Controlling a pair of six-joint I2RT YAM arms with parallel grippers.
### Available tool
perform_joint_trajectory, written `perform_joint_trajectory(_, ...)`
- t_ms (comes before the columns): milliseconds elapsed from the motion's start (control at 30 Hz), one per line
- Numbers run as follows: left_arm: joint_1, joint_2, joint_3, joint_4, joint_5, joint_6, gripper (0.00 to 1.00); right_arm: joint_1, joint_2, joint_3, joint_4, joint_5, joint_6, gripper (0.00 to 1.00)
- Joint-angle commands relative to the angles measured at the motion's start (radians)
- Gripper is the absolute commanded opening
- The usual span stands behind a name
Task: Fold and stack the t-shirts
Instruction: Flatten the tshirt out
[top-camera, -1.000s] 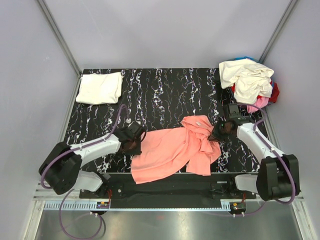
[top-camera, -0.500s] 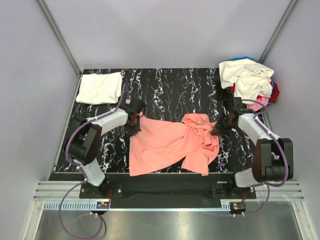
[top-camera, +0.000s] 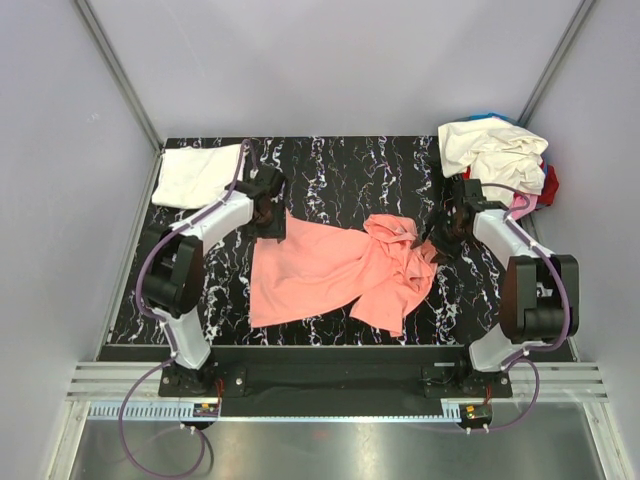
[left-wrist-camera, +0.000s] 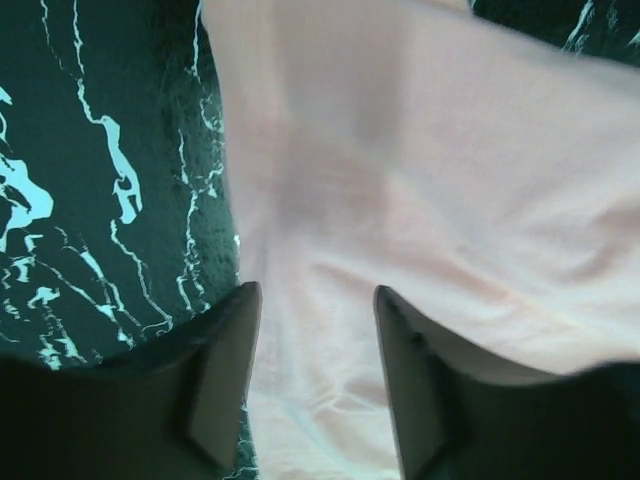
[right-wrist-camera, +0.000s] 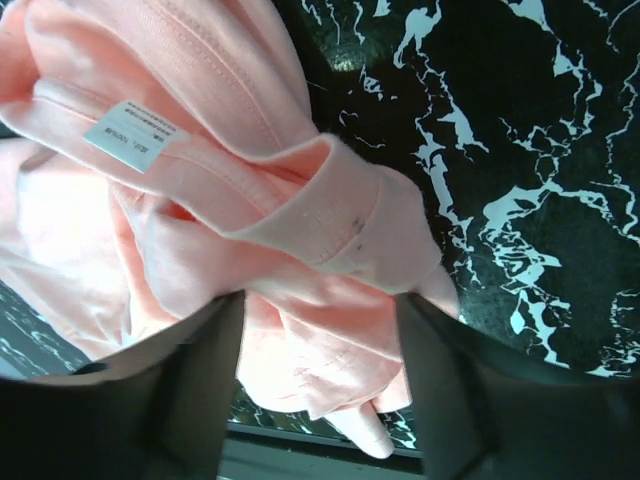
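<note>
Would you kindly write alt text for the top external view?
A salmon-pink t-shirt lies rumpled on a black marbled table, the left gripper open over its left edge and the right gripper open over its bunched right side. A folded white t-shirt sits far left, a heap of t-shirts far right.

We see the right gripper (right-wrist-camera: 320, 345) with its fingers (right-wrist-camera: 200, 390) open over a bunched fold of the salmon-pink t-shirt (right-wrist-camera: 200, 230). A white label (right-wrist-camera: 135, 132) lies on the shirt's upper left part. Right of the shirt, the black marbled table (right-wrist-camera: 520, 150) is exposed.
</note>
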Motion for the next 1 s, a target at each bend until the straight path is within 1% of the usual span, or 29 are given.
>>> perform_joint_trajectory(0, 0.007, -0.122, -0.061, -0.015, -0.005, -0.006, 0.66, -0.001, -0.061, 0.039, -0.037, 0.015, -0.037, 0.72)
perform_joint_trajectory(33, 0.007, -0.182, -0.096, -0.016, -0.011, -0.017, 0.68, -0.001, -0.084, 0.043, -0.045, 0.021, -0.045, 0.73)
perform_joint_trajectory(67, 0.007, -0.214, -0.117, -0.021, -0.013, -0.024, 0.75, -0.001, -0.097, 0.044, -0.067, 0.041, -0.046, 0.74)
perform_joint_trajectory(100, 0.006, -0.248, -0.14, -0.024, -0.016, -0.034, 0.78, -0.001, -0.111, 0.044, -0.074, 0.049, -0.048, 0.74)
perform_joint_trajectory(133, 0.004, -0.321, -0.194, -0.026, -0.014, -0.055, 0.8, -0.003, -0.14, 0.044, -0.081, 0.058, -0.051, 0.75)
perform_joint_trajectory(167, 0.006, -0.358, -0.227, -0.018, -0.008, -0.067, 0.81, -0.003, -0.155, 0.041, -0.097, 0.064, -0.051, 0.75)
perform_joint_trajectory(200, 0.004, -0.397, -0.264, -0.012, 0.0, -0.093, 0.81, -0.003, -0.172, 0.038, -0.101, 0.069, -0.05, 0.75)
perform_joint_trajectory(233, 0.004, -0.464, -0.334, -0.007, 0.021, -0.109, 0.81, -0.001, -0.21, 0.021, -0.104, 0.077, -0.048, 0.75)
perform_joint_trajectory(300, 0.001, -0.527, -0.406, 0.019, 0.049, -0.153, 0.81, -0.003, -0.247, 0.0, -0.109, 0.08, -0.039, 0.75)
perform_joint_trajectory(333, -0.006, -0.585, -0.48, 0.043, 0.081, -0.167, 0.81, -0.003, -0.279, -0.028, -0.106, 0.077, -0.039, 0.74)
perform_joint_trajectory(367, -0.013, -0.613, -0.514, 0.055, 0.093, -0.184, 0.81, -0.003, -0.293, -0.042, -0.097, 0.072, -0.037, 0.73)
perform_joint_trajectory(467, -0.046, -0.704, -0.63, 0.092, 0.107, -0.247, 0.79, -0.003, -0.319, -0.095, -0.074, 0.071, -0.039, 0.71)
perform_joint_trajectory(500, -0.062, -0.734, -0.653, 0.103, 0.11, -0.279, 0.76, -0.001, -0.315, -0.109, -0.071, 0.074, -0.043, 0.7)
perform_joint_trajectory(533, -0.069, -0.745, -0.698, 0.127, 0.119, -0.293, 0.75, -0.001, -0.312, -0.117, -0.068, 0.066, -0.049, 0.69)
perform_joint_trajectory(700, -0.103, -0.777, -0.793, 0.161, 0.125, -0.351, 0.7, -0.001, -0.318, -0.164, -0.037, 0.049, -0.051, 0.68)
perform_joint_trajectory(967, -0.148, -0.822, -0.897, 0.191, 0.15, -0.425, 0.66, -0.003, -0.332, -0.172, -0.032, 0.049, -0.045, 0.67)
